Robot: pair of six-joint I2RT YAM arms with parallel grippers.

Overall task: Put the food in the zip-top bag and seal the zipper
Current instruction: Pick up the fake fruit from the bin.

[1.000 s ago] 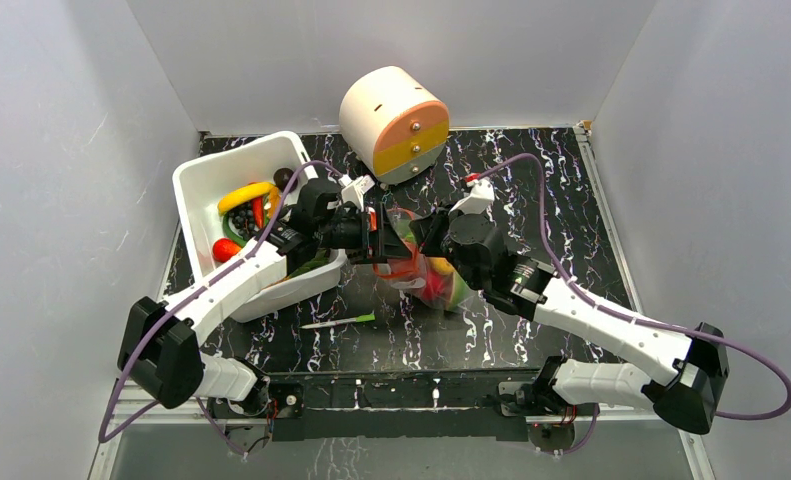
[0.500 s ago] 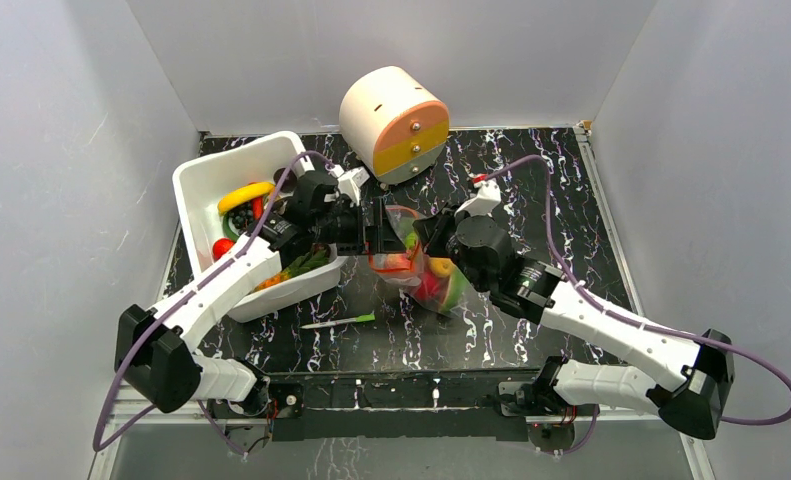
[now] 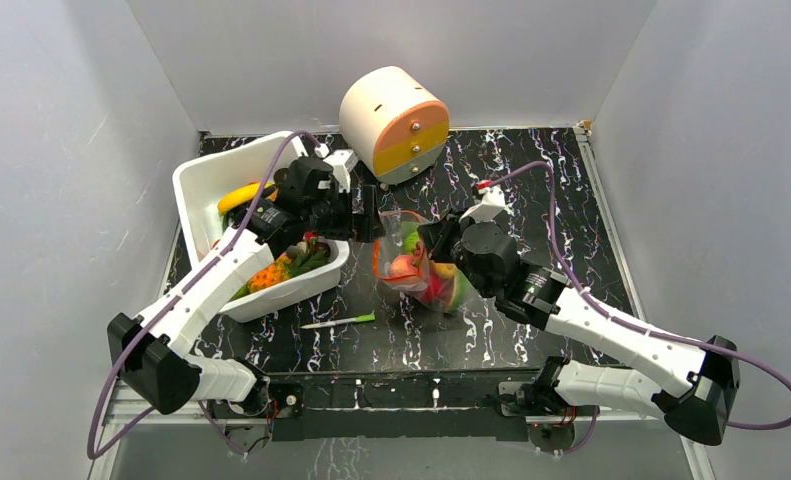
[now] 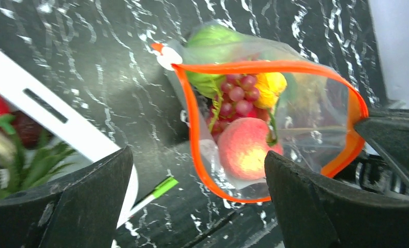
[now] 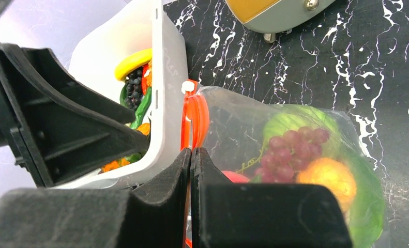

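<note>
Loading step. My left pincer [image 4: 198, 154] is wide open and empty, just left of the bag [image 3: 421, 265]. My right pincer [image 5: 192, 152] is clamped on the zipper [image 4: 192, 129], holding the mouth agape. Bag sits mid tabletop [image 3: 611, 250], right of bin [image 3: 196, 185], with peach [image 4: 243, 150] and grapes [image 4: 236, 95] inside. Next: I send left to the bin for more food [image 3: 271, 272].

Zip-top bag [image 3: 423, 268]: clear, crinkly, resting mid-table, mouth gaping toward the left edge.
Zipper [image 4: 193, 135]: red-orange strip, unsealed, bowed into a wide loop.
Food inside the bag: peach [image 4: 243, 150], purple grapes [image 4: 237, 95], yellow piece [image 4: 272, 85], green piece [image 4: 212, 45].
Further food [image 3: 263, 275]: in the white bin [image 3: 196, 205], left-rear of the table.
</note>
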